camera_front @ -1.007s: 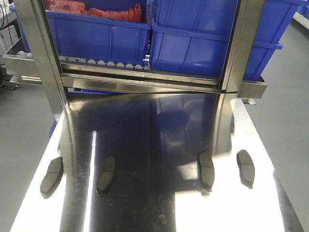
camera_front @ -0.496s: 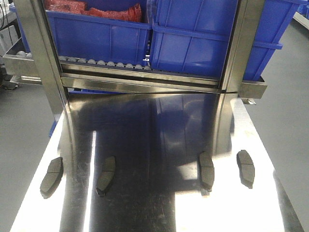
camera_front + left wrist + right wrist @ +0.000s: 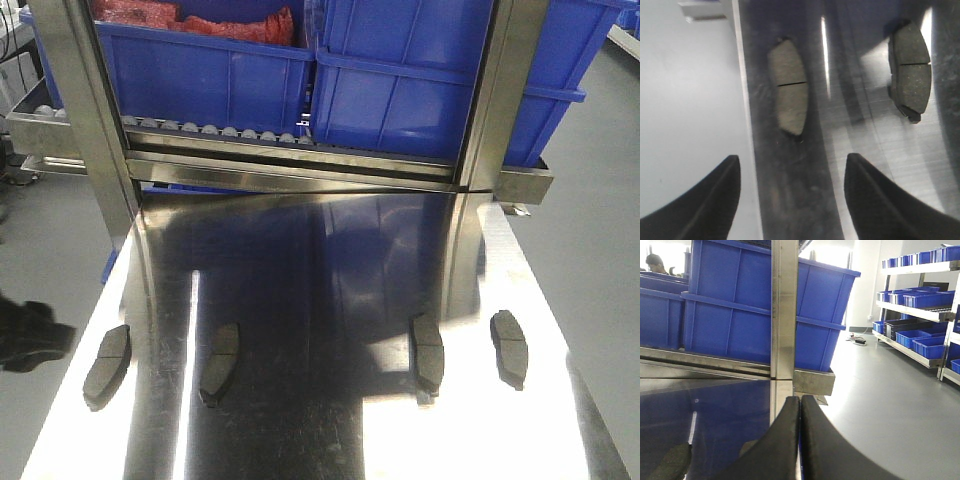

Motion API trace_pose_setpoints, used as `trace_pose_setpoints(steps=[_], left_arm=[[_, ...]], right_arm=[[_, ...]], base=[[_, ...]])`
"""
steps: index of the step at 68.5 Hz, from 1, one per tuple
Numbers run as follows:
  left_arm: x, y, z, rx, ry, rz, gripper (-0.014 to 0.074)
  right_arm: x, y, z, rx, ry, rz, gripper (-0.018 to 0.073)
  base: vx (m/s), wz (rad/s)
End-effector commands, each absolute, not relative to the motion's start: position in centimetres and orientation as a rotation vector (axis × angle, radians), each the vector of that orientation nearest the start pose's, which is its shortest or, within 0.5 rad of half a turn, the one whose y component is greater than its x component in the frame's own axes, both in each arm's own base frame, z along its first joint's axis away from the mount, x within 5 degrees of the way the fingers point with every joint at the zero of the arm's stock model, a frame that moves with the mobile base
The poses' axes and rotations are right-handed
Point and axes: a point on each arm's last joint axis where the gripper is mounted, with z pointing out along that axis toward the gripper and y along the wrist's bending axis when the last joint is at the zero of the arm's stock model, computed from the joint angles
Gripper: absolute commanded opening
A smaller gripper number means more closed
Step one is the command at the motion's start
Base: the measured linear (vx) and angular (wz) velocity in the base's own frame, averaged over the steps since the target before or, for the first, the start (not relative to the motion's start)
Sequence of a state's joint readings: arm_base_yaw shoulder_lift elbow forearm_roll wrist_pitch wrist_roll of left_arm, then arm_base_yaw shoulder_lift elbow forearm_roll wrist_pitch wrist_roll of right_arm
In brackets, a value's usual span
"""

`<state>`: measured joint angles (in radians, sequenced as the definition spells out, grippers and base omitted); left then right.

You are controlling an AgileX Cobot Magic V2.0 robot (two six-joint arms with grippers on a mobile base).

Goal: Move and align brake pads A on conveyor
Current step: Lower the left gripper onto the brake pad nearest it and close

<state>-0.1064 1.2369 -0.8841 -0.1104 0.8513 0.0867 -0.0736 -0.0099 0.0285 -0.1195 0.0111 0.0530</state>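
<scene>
Several brake pads A lie in a row on a shiny steel table (image 3: 320,290): the leftmost pad (image 3: 106,365), a second pad (image 3: 220,363), a third (image 3: 428,353) and the rightmost (image 3: 509,347). The conveyor is this steel table. My left gripper (image 3: 791,167) hangs open above the table's left edge, just short of the leftmost pad (image 3: 789,94), with the second pad (image 3: 910,70) to the right. My right gripper (image 3: 800,405) is shut with nothing between its fingers, and two pads lie low on its left.
A roller rack with blue bins (image 3: 220,80) stands at the table's far end behind two steel posts (image 3: 90,130) (image 3: 500,100). Grey floor flanks the table. A dark shape (image 3: 30,335) shows over the floor at left. Shelves of blue bins (image 3: 920,315) stand far right.
A dark shape has come into the front view over the floor at the left edge. The pads have not moved.
</scene>
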Motion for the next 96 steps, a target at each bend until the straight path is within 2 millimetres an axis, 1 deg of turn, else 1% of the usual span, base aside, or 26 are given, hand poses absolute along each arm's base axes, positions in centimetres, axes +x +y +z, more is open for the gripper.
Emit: trace_pose_setpoints(steps=[1, 7, 15, 20, 28, 39, 48, 58, 66, 77, 85, 96], left_arm=[[25.2, -4.6, 28.2, 0.233, 2.639, -0.166, 0.0447], [26.9, -5.5, 27.3, 0.256, 2.668, -0.142, 0.0445], [29.2, -5.7, 25.9, 0.177, 2.721, -0.111, 0.0445], [30.3, -5.9, 25.0, 0.166, 2.750, -0.106, 0.0445], [31.8, -6.2, 23.5, 0.166, 2.793, -0.100, 0.0445], [33.0, -6.4, 21.9, 0.166, 2.833, -0.094, 0.0445], [33.4, -6.5, 21.1, 0.157, 2.851, -0.092, 0.0444], [33.6, -6.4, 20.9, 0.099, 2.848, -0.091, 0.0444], [33.7, -6.4, 20.6, 0.096, 2.851, -0.092, 0.0444], [33.7, -6.4, 19.5, 0.098, 2.905, -0.082, 0.0444], [33.9, -6.5, 18.6, 0.062, 2.937, -0.080, 0.0444], [33.9, -6.5, 18.1, 0.060, 2.954, -0.077, 0.0444]], right_arm=[[5.5, -0.4, 20.7, -0.005, 1.435, -0.121, -0.0011], [5.5, -0.4, 20.7, -0.005, 1.435, -0.121, -0.0011], [5.5, -0.4, 20.7, -0.005, 1.435, -0.121, -0.0011], [5.5, -0.4, 20.7, -0.005, 1.435, -0.121, -0.0011], [5.5, -0.4, 20.7, -0.005, 1.435, -0.121, -0.0011], [5.5, -0.4, 20.7, -0.005, 1.435, -0.121, -0.0011], [5.5, -0.4, 20.7, -0.005, 1.435, -0.121, -0.0011], [5.5, -0.4, 20.7, -0.005, 1.435, -0.121, -0.0011], [5.5, -0.4, 20.7, -0.005, 1.435, -0.121, -0.0011], [5.5, -0.4, 20.7, -0.005, 1.435, -0.121, -0.0011], [5.5, -0.4, 20.7, -0.005, 1.435, -0.121, -0.0011], [5.5, -0.4, 20.7, -0.005, 1.435, -0.121, -0.0011]], base=[[0.00, 0.00], [0.00, 0.00], [0.00, 0.00], [0.00, 0.00], [0.00, 0.00], [0.00, 0.00], [0.00, 0.00], [0.00, 0.00], [0.00, 0.00], [0.00, 0.00], [0.00, 0.00], [0.00, 0.00]])
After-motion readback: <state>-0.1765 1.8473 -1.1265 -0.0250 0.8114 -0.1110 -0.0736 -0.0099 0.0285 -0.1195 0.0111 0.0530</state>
